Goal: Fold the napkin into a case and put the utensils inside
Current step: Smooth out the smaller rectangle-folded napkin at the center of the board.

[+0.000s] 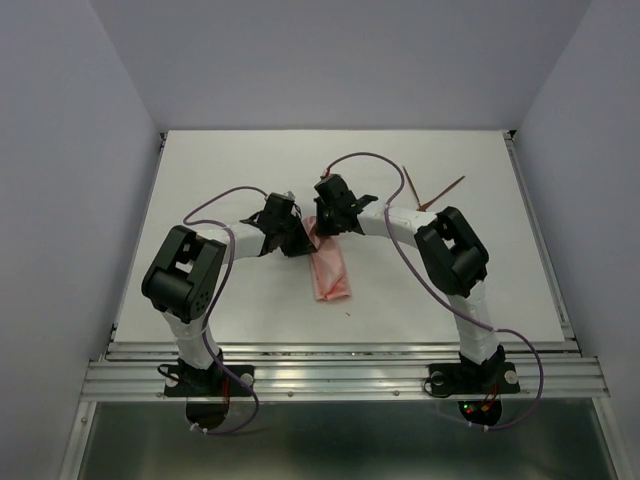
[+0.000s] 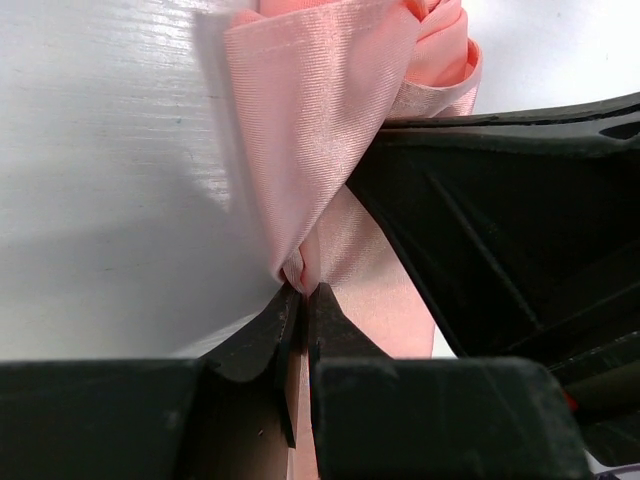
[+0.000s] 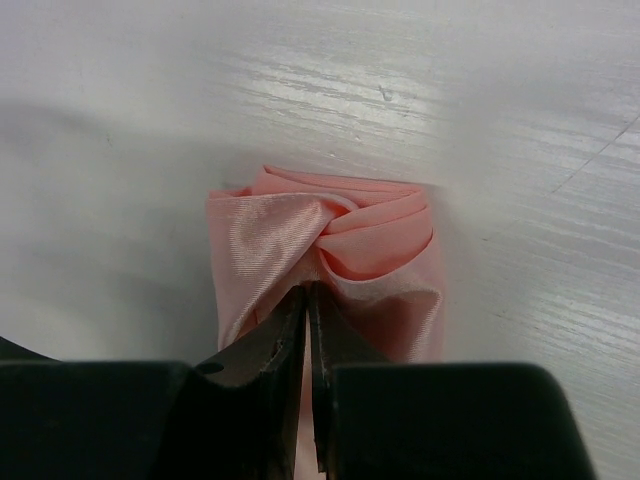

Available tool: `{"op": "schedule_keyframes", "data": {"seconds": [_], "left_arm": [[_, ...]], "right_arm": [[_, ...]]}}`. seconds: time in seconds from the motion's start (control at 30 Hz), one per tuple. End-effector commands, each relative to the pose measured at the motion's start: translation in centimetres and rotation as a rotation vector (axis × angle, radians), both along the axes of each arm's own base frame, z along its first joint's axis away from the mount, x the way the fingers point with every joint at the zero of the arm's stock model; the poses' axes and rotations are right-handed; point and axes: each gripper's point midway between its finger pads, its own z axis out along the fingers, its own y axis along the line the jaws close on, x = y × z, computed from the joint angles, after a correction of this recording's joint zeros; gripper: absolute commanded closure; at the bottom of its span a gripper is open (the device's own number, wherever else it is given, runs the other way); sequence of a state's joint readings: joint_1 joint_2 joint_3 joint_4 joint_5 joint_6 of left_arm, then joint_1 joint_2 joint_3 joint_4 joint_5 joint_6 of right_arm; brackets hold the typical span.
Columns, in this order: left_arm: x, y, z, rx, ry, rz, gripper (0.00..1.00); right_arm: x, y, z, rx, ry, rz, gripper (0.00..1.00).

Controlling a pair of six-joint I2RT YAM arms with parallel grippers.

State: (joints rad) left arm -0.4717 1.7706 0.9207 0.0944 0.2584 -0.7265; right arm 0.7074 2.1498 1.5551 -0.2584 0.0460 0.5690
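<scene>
The napkin (image 1: 331,272) is laid near the middle of the table (image 1: 230,170), a little toward 6 o'clock. It is folded into a narrow salmon-pink oblong, its long axis running roughly from 12 to 6 o'clock. The end at 6 o'clock lies flat. The end at 12 o'clock is bunched and twisted, with glossy folds crossing one another, as is seen in both wrist views.

That bunched end is pinched from two sides. The left gripper (image 2: 303,290) is brought in from about 9 o'clock, and its fingers are drawn narrow, nearly together, with a thin ridge of cloth caught between the tips. The right gripper (image 3: 306,290) is brought in from about 3 o'clock. Its fingers are likewise almost closed, and a fold of the twisted cloth is nipped at their tips. In the overhead view the two grippers are seen just beside each other above the napkin's far end.

The utensils (image 1: 441,192), two thin reddish-brown sticks, are left on the table at about 2 o'clock from the napkin, well apart from it. They are splayed in a V whose point is turned toward 6 o'clock.

Purple cables (image 1: 365,157) are looped above both arms.
</scene>
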Motion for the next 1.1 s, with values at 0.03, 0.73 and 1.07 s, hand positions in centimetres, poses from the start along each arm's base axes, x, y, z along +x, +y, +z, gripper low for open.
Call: {"op": "schedule_keyframes", "data": {"seconds": [0.03,0.73,1.07], "left_arm": [[0.6,-0.4,0.5,0.001,-0.025,-0.029,0.90],[0.4,-0.3,1.5,-0.015,-0.045,-0.020,0.54],[-0.7,1.3,4.6,0.020,-0.100,-0.013,0.32]], "right_arm": [[0.4,1.9,0.5,0.043,-0.017,0.024,0.89],[-6.7,-8.6,5.3,-0.043,-0.076,-0.148,0.70],[-9.8,-10.7,6.2,-0.074,-0.077,-0.185,0.59]]}}
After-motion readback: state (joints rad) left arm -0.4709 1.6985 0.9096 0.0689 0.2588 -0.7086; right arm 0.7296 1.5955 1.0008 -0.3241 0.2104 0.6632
